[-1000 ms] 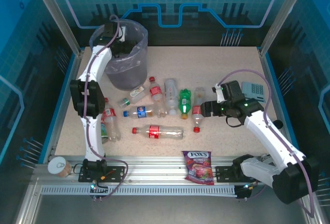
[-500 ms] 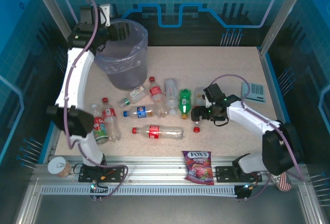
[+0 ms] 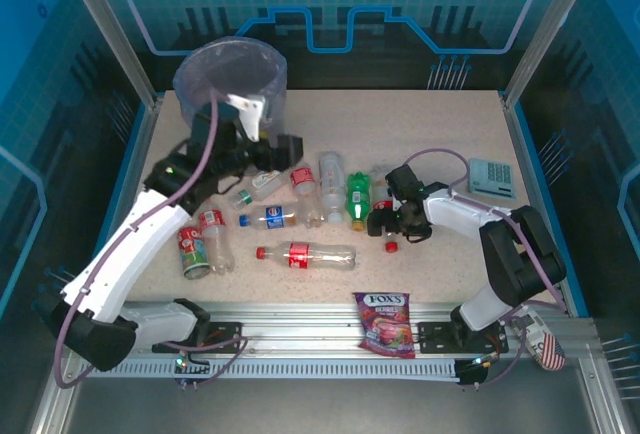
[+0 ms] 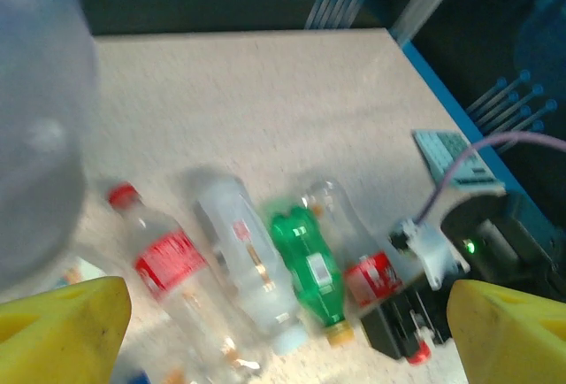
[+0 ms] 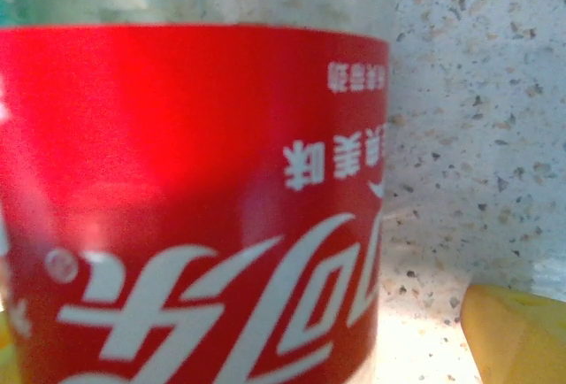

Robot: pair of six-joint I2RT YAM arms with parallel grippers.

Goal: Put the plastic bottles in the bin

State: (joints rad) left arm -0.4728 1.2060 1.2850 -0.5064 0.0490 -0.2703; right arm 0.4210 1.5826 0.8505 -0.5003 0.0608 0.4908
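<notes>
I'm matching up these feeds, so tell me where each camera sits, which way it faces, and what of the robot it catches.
Top camera: above and behind the bases, looking down on the table; the left arm and right arm both show.
Left wrist: on the left arm, looking across the table toward the right arm; its own yellow fingers sit in the lower corners.
Right wrist: close against a red-label bottle; one yellow finger at lower right.
Shared: top and left wrist both show the green bottle.
</notes>
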